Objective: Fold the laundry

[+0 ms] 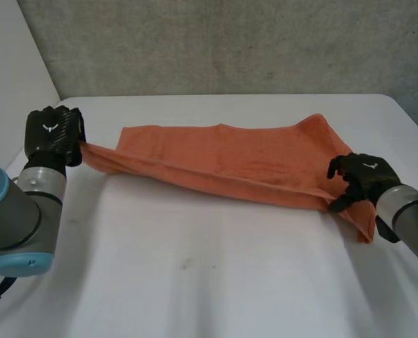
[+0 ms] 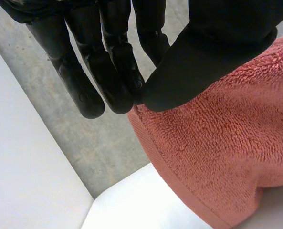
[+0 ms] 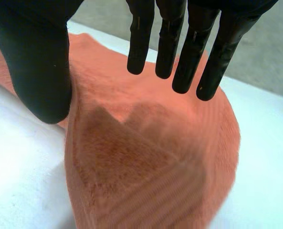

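The orange towel (image 1: 230, 165) lies stretched across the counter (image 1: 194, 274), soft, light, floppy terry best taken by its end corners: my left hand (image 1: 50, 134) pinches one end, my right hand (image 1: 364, 176) spreads straight-fingered over the other.
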Controlling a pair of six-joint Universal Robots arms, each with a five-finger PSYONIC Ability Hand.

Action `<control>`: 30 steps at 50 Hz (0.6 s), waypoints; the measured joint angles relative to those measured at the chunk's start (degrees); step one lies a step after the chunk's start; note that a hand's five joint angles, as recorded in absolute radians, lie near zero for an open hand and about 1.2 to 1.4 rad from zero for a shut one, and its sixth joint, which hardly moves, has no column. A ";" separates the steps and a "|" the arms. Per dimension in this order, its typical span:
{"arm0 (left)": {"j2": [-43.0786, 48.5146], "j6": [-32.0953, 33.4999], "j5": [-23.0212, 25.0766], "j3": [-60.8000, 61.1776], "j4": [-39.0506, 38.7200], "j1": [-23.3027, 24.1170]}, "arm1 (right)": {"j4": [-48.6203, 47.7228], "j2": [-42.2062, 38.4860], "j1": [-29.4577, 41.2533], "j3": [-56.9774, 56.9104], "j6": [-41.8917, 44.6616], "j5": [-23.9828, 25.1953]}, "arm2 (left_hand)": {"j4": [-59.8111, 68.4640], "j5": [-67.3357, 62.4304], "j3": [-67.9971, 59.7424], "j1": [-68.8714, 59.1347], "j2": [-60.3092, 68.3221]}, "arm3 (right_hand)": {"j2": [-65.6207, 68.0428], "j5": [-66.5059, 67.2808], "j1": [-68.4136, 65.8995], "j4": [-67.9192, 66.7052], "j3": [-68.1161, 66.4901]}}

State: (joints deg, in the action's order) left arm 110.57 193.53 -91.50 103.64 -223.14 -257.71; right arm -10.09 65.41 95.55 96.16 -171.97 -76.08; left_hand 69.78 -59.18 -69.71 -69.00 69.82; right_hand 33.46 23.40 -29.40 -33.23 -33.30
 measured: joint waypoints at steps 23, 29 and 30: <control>-0.17 -0.17 0.01 0.60 0.15 -0.52 | -1.45 6.00 -8.74 12.68 -6.03 0.80 | 0.00 0.00 0.00 0.00 0.00 | -1.54 -1.85 1.05 1.50 1.63; -0.17 -0.17 0.07 0.77 0.17 -0.52 | -2.44 6.57 -8.62 14.03 -5.62 1.04 | 0.00 0.00 0.00 0.00 0.00 | -1.54 -1.86 1.05 1.57 1.63; -0.17 -0.14 0.08 0.79 0.17 -0.52 | -3.22 6.54 -8.44 14.53 -5.50 1.07 | 0.00 0.00 0.00 0.00 0.00 | -1.28 -1.23 1.04 1.20 1.19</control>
State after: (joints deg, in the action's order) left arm 110.39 193.39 -91.42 104.43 -222.97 -258.23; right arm -13.31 71.95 87.10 110.69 -177.47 -75.01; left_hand 69.78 -59.18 -69.71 -69.00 69.82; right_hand 32.18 22.17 -28.35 -32.02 -32.11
